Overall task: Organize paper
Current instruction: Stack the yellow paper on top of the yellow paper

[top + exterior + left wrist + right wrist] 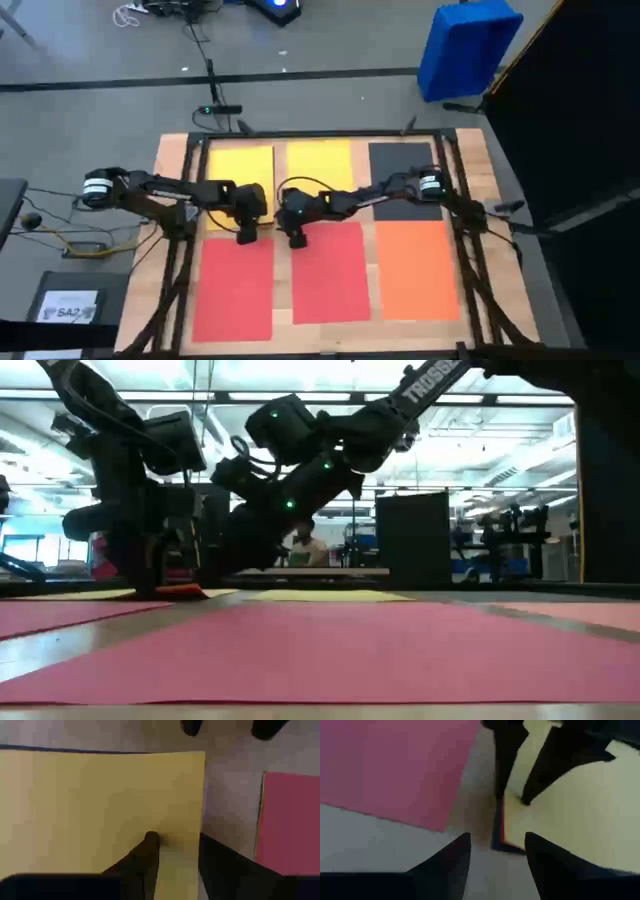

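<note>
Six sheets of paper lie on the wooden table. Along the far side are a yellow sheet (240,172), a second yellow sheet (320,165) and a black one (405,182). Along the near side are two red sheets (235,290) (330,272) and an orange one (415,270). My left gripper (247,234) points steeply down at the left yellow sheet's (90,805) near right corner, mostly closed. Red and dark edges (498,834) show under that corner. My right gripper (495,865) is open and holds nothing; it hovers low just right of that corner. My left gripper sets one fingertip (150,839) on top of the yellow sheet close to its near edge (192,840), a little back from the corner. It comes steeply from above. Its other finger (220,865) stands off the edge over bare table. The sheet's near right corner is raised a little.
A blue bin (468,48) stands on the floor beyond the far right corner. A dark box with a white label (68,305) sits left of the table. Black frame rails (185,270) run along the table's sides. Bare wood (282,275) shows between the sheets.
</note>
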